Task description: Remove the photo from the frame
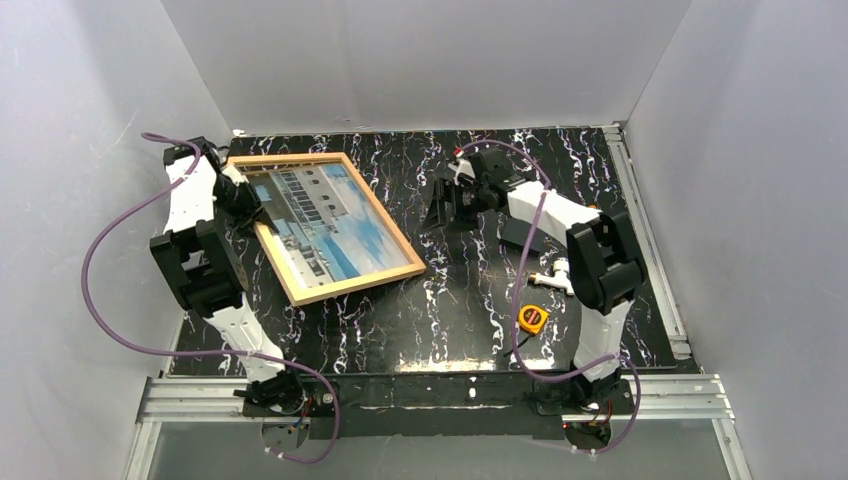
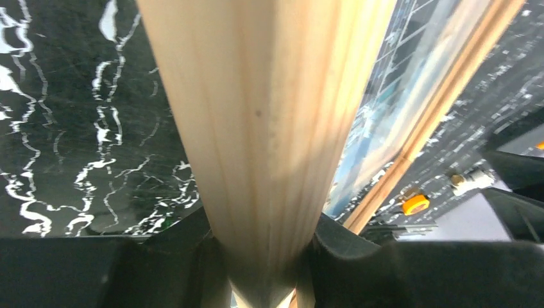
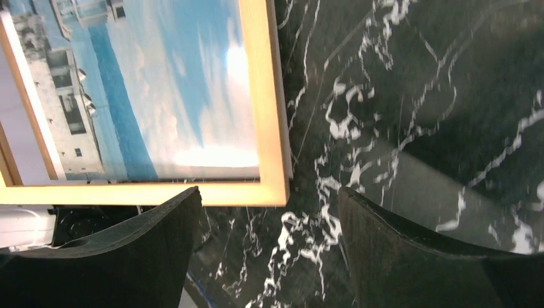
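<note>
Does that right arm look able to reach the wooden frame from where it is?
Probably yes. The right claw is open beside the frame, on its nearer side, with only bare table between them. The left claw grips the opposite edge, well out of its way.

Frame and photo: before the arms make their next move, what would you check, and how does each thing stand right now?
1. Left gripper clamped on the frame: ok, the wooden rail is pinched in it.
2. Right gripper free to work: ok, open and holding nothing, near the frame's corner.
3. Photo out of the frame: not ok, it sits inside.
4. Back of the frame released: cannot tell, the back is hidden.
5. Tape measure out of the way: ok, it lies apart from the frame.
</note>
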Tool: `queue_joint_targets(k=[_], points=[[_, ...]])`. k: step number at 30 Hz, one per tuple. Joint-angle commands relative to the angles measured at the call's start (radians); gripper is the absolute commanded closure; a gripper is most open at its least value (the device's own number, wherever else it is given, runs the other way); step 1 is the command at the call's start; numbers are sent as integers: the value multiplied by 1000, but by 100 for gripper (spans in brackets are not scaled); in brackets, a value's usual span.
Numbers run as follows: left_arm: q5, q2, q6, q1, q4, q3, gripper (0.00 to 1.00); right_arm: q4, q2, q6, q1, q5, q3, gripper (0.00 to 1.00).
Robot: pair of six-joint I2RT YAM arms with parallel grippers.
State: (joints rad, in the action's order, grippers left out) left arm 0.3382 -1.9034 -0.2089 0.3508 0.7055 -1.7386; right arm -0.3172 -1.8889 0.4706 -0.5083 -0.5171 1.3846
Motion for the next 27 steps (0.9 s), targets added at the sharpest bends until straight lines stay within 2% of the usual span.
queue_joint_targets(k=[1, 6, 9, 12, 13, 14, 16, 17, 23, 27], points=[[-180, -20, 36, -7, 207, -7, 100, 78, -82, -57, -13, -47, 99, 15], [-224, -36, 26, -6, 203, -7, 100, 84, -129, -52, -19, -44, 109, 15], [-294, -30, 16, -7, 226, -31, 86, 96, -145, -44, -27, -69, 103, 15], [-273, 1, 12, -6, 216, -31, 71, 92, -145, -44, -40, -57, 96, 15], [-261, 9, 9, -6, 216, -36, 70, 94, -141, -39, -43, -53, 88, 15], [-249, 16, 7, -6, 216, -39, 75, 91, -136, -35, -42, -51, 85, 15], [-237, 33, 4, -8, 214, -46, 94, 79, -122, -31, -42, -42, 79, 15], [-229, 43, 4, -9, 212, -48, 99, 72, -110, -32, -42, -31, 73, 15], [-172, 90, -3, -34, 206, -61, 100, 17, 5, -38, -40, 24, 23, 15], [-117, 124, -33, -50, 149, -16, 100, 7, 74, -30, -36, 40, -30, 14]])
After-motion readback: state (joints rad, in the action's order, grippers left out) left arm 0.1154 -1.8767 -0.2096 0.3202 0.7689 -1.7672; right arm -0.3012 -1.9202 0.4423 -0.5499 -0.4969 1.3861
